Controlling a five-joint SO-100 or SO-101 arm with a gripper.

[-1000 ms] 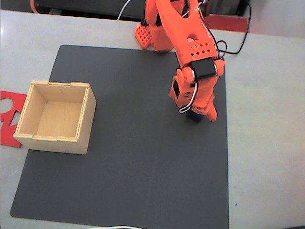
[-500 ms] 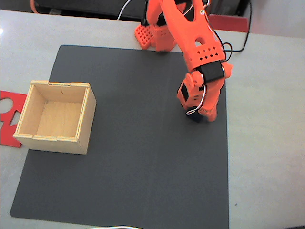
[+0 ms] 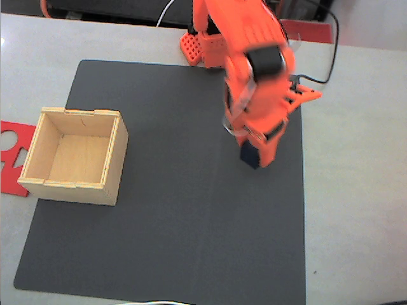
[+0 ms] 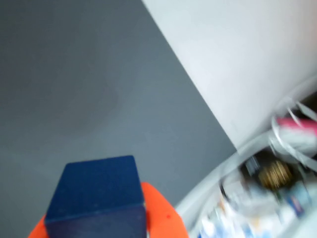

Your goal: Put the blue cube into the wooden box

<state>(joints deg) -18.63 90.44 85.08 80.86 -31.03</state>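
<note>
The blue cube (image 4: 96, 191) reads as very dark navy in the wrist view, matte, with clean square edges and a flat top face; in the fixed view (image 3: 249, 155) it appears almost black. It sits at the tip of the orange pincer (image 3: 253, 156), with orange fingers (image 4: 161, 213) pressed against its sides, so the pincer is closed on the cube with a gap no wider than the cube itself. The cube is held clear of the dark grey mat (image 3: 165, 210). The arm is motion-blurred in the fixed view. Taking the wooden box (image 3: 75, 155) as landmark: the box stands open-topped on the mat's left part, pale plywood, and the cube is well to its right. A flat red cut-out sheet (image 3: 11, 155) lies on the bench (image 3: 356, 190) just left of the box.
</note>
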